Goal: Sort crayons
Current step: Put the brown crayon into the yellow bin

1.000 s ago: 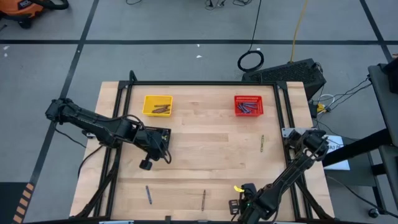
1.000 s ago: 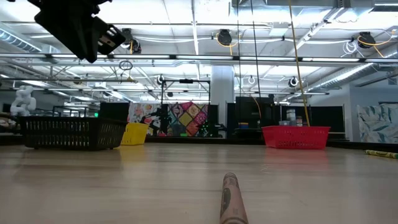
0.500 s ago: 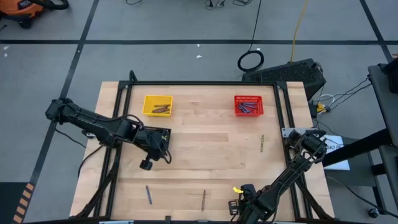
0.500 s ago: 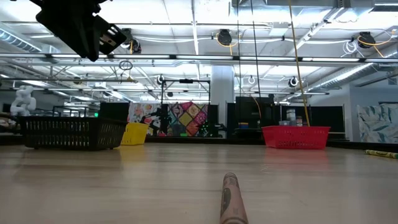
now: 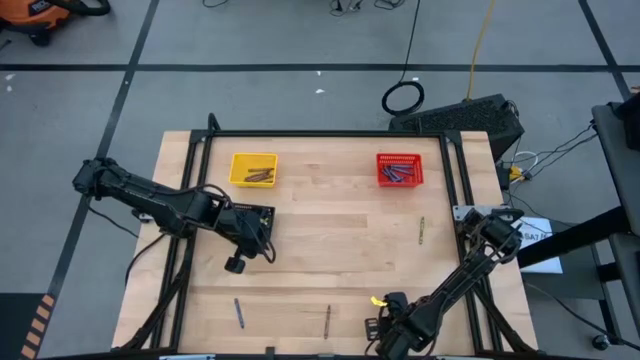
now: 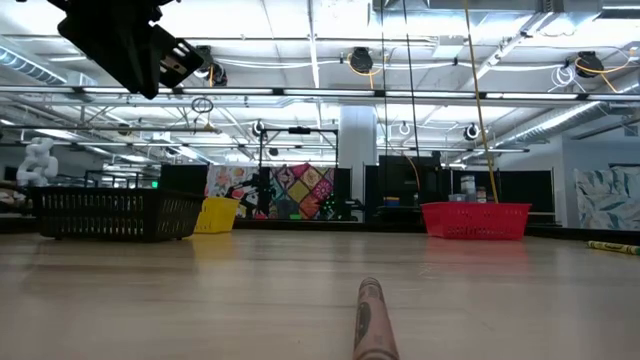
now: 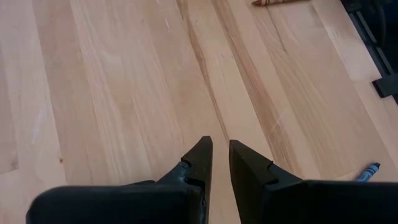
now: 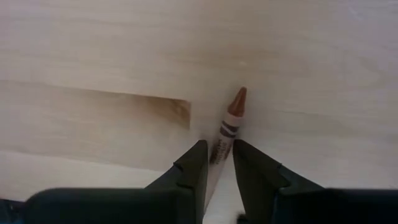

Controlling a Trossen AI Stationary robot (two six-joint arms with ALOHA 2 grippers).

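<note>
Looking straight down first: your right gripper [image 5: 385, 325] sits at the near edge of the counter [image 5: 330, 240], while the left gripper [image 5: 262, 228] hangs over the middle-left. Loose crayons lie apart: a blue-grey crayon [image 5: 238, 312] well short of the left jaws, a brown crayon [image 5: 326, 320] just beside the right jaws, a yellow-green crayon [image 5: 421, 231] far out from both. The yellow basket [image 5: 252, 169] and red basket [image 5: 400, 169] already hold some.

Level view: one brown crayon [image 6: 371, 320] lies flat on the wood, pointing away; the black basket [image 6: 116, 213] stands off to one side. The left arm hangs high, waiting.

Left wrist: jaws stand slightly apart on nothing, bare wood beyond them. A brown stick [image 7: 280, 2] lies far ahead, a blue-grey tip [image 7: 367, 171] off to one side.

Right wrist: jaws sit narrowly apart with a brown crayon's [image 8: 227, 126] wrapped body between the tips; they only straddle it.

Risks, as you should judge them: the jaws have not closed on the crayon yet, so a lift could let the stick pivot or slip out. Round wax rolls, too; a nudge could send it off the near edge.
</note>
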